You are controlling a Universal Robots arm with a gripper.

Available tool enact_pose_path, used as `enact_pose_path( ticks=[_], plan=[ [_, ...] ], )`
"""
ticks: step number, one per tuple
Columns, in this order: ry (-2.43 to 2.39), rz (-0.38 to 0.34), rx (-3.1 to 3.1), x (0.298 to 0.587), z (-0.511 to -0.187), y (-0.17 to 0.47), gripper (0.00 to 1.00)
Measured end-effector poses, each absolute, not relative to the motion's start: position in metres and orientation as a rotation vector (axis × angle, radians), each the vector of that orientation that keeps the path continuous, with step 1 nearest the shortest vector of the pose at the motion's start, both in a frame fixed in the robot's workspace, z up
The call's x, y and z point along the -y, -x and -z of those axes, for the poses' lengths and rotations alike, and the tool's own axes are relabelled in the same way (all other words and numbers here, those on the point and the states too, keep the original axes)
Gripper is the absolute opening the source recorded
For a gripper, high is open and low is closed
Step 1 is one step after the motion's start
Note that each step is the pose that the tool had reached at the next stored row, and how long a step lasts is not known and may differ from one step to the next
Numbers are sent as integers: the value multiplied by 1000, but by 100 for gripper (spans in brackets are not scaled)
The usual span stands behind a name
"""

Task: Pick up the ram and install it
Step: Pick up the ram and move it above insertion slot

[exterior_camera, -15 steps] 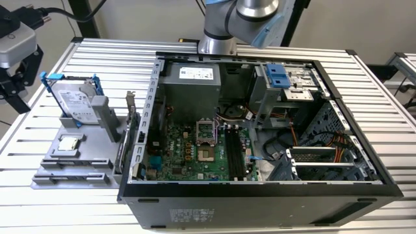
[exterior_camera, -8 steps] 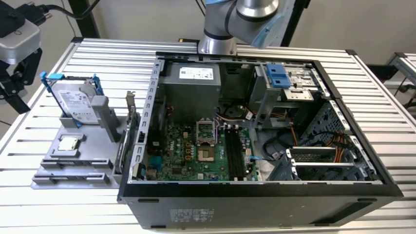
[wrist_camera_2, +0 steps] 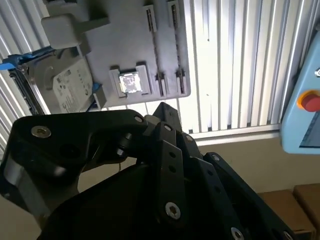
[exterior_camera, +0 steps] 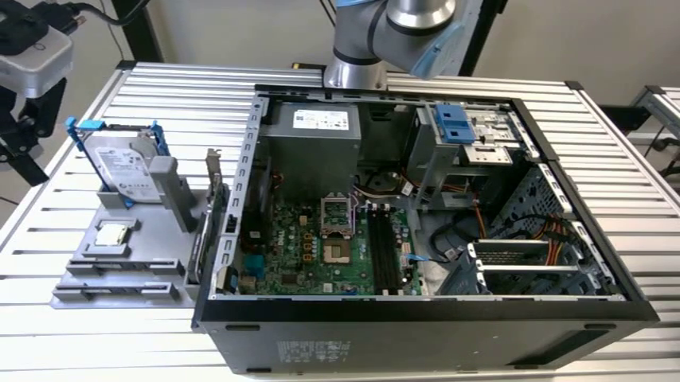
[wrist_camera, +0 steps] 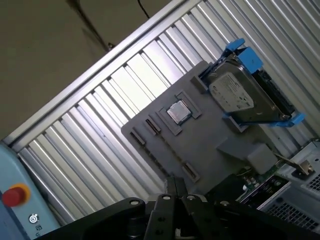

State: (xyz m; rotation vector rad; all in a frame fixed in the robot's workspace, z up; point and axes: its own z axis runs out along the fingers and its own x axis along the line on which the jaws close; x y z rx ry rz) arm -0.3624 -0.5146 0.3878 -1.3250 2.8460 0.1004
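Observation:
The ram (exterior_camera: 212, 208) is a thin stick standing on edge in a long slotted holder at the end of the grey holder plate (exterior_camera: 127, 270) away from the hard drive; a strip of green board (wrist_camera: 258, 173) shows beside the case in the first wrist view. My gripper (wrist_camera: 174, 186) hangs high above the plate with its black fingers (wrist_camera_2: 165, 111) pressed together and nothing between them. Black memory slots (exterior_camera: 387, 248) run along the green motherboard (exterior_camera: 302, 247) inside the open computer case (exterior_camera: 425, 306). The arm (exterior_camera: 393, 32) rises behind the case.
On the holder plate stand a silver hard drive in a blue frame (exterior_camera: 119, 163) and a small square processor chip (exterior_camera: 113, 233). The slatted metal table (exterior_camera: 64, 318) carries everything. A blue panel with a red button (wrist_camera_2: 310, 102) sits off the table's edge.

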Motion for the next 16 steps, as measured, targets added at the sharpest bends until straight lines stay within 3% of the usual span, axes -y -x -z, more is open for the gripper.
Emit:
enact_pose_path(
  ticks=[16],
  plan=[
    [1569, -100, -2725, 515, -388, 362, 0]
  ],
)
